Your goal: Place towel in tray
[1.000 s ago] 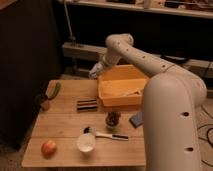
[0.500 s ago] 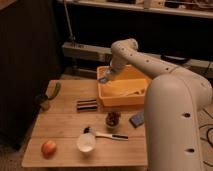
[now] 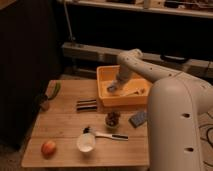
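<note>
The yellow tray (image 3: pixel 104 86) stands at the back right of the wooden table. My gripper (image 3: pixel 113 88) is down inside the tray near its left side, at the end of the white arm that reaches over from the right. It holds a pale grey-white towel (image 3: pixel 111 89) bunched at its tip, low over the tray floor. A pale patch (image 3: pixel 135 92) lies on the tray floor to the right of the gripper.
On the table (image 3: pixel 60 130): a dark striped bar (image 3: pixel 86 104) left of the tray, a small dark cup (image 3: pixel 113 119), a blue-grey sponge (image 3: pixel 137 119), a brush (image 3: pixel 105 134), a white bowl (image 3: pixel 86 143), an apple (image 3: pixel 48 148), green items (image 3: pixel 50 94). My white arm body (image 3: pixel 175 125) fills the right.
The gripper with the towel moved right from beyond the tray's left edge, over the rim, and down into the tray.
</note>
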Available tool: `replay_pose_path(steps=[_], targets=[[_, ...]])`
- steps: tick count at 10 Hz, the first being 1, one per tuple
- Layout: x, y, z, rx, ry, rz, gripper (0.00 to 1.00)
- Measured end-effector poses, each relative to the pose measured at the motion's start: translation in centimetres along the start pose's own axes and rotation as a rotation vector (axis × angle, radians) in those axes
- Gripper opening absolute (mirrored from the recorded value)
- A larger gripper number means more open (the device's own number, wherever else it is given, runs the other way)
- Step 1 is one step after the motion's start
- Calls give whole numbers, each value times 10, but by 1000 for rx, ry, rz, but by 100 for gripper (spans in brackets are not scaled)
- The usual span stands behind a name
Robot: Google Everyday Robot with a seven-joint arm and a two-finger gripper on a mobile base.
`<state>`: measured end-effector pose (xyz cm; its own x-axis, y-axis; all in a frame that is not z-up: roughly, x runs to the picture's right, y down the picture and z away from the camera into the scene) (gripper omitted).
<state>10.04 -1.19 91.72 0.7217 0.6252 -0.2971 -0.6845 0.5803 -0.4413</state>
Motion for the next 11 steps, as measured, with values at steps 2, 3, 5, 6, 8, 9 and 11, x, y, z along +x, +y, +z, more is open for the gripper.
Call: replay_pose_path(steps=[2,3,5,6,8,9,11], targets=[[4,0,6,-8,14,14,22],[6,0,9,-13,24,20,35],[5,3,13,-21,32,21,54],[6,3,14,-25,35,24,65],[5,5,15,-59,8,29,79],[4,5,15,-68,-1,29,80],[-6,9,12,-84,-17,11,80]])
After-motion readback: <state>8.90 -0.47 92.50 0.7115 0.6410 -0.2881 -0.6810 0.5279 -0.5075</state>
